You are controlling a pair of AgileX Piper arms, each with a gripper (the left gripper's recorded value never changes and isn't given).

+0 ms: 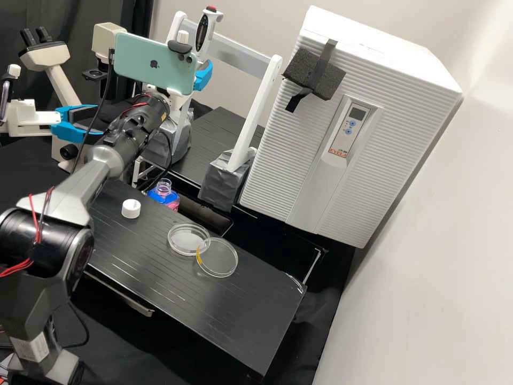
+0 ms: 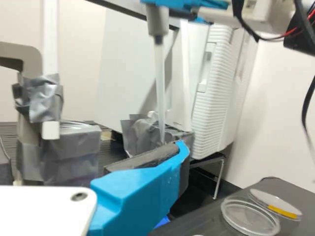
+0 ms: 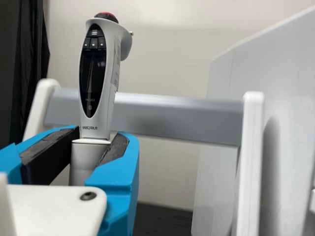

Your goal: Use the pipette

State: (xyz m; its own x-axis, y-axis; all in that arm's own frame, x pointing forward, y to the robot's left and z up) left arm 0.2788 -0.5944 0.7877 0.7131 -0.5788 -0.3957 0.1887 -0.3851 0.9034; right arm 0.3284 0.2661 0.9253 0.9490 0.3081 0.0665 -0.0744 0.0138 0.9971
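Jaws of right gripper [image 3: 81, 150] clamp the pipette [image 3: 98, 73]; left gripper's [image 1: 95, 122] stand apart, empty.

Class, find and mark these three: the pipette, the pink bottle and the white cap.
pipette [image 3: 96, 73], right wrist view, dark front of its handle.
pink bottle [image 1: 166, 199], high view, its body.
white cap [image 1: 131, 208], high view, its top.

The bench [image 1: 224, 310] is seen from well above at a slant; the left wrist view is set low and level, facing the white cabinet [image 2: 216, 88]; the right wrist view is held close to the pipette [image 3: 98, 83] — shared by all three.
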